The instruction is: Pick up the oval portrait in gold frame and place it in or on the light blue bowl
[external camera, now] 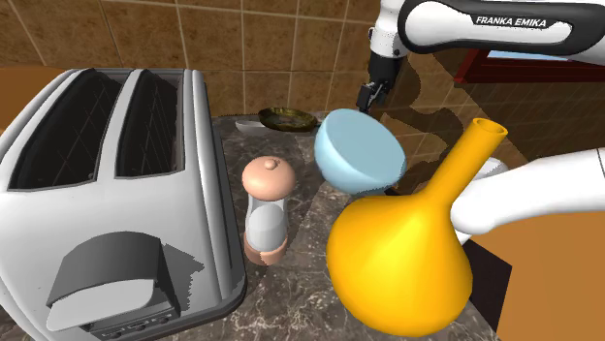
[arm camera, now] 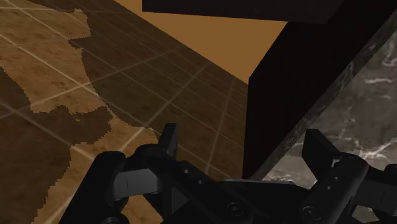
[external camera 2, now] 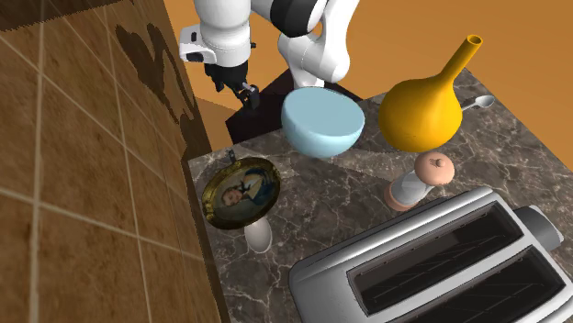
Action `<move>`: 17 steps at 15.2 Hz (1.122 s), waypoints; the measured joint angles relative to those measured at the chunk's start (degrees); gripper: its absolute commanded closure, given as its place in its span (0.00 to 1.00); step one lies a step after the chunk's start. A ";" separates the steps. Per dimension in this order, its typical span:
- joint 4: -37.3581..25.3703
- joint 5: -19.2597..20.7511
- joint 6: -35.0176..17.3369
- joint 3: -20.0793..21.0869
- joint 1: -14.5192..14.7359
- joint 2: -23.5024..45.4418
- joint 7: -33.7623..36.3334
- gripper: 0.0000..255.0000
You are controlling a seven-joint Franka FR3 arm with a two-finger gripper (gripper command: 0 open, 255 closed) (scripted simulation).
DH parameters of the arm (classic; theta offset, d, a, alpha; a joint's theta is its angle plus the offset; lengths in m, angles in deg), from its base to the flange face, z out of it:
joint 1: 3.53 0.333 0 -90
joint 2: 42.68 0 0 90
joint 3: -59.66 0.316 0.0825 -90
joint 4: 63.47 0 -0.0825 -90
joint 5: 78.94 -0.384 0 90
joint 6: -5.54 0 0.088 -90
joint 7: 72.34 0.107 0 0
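Pincer (arm camera: 242, 139): black, two fingers, standing wide with nothing between them. It is hanging high at upper centre of the second exterior view, close to the tiled wall (external camera 2: 83, 138) and over the far corner of the table (external camera 2: 349, 206), pointing down past the table's dark edge.

Portrait (external camera 2: 241, 193): oval, gold frame, lying flat and face up on the table at the foot of the wall, left of centre in the second exterior view. It is lying well below the pincer and towards the lower part of that frame. Its long axis seems to be running from lower left to upper right there, though the oval is nearly round from this angle. Which way the painted head is pointing cannot be told. A small white object (external camera 2: 260, 234) is lying just beside it; contact cannot be told.

Bowl (external camera 2: 321, 124): light blue, sitting near the portrait, towards upper centre of that frame, mouth up.

Other items: yellow vase (external camera 2: 421, 112), grinder (external camera 2: 419, 182), toaster (external camera 2: 441, 266).

Step in hand, as judged: the approach; nothing is being held and the portrait is lying untouched.

Next move, as judged: carrying the pincer over the portrait, turning the fingers to span its shorter width, then lowering. The frame is lying thin and flat beside the wall, so getting the fingers around its rim is looking awkward.
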 measured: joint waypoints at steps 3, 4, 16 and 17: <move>-2.09 -0.08 -0.01 0.95 0.83 2.28 -0.47 0.00; -2.94 -0.18 -0.01 1.73 1.48 3.28 -0.67 0.00; -21.59 1.47 1.41 12.55 8.39 22.97 -3.36 0.00; -23.04 1.84 1.75 13.37 8.89 24.34 -3.71 0.00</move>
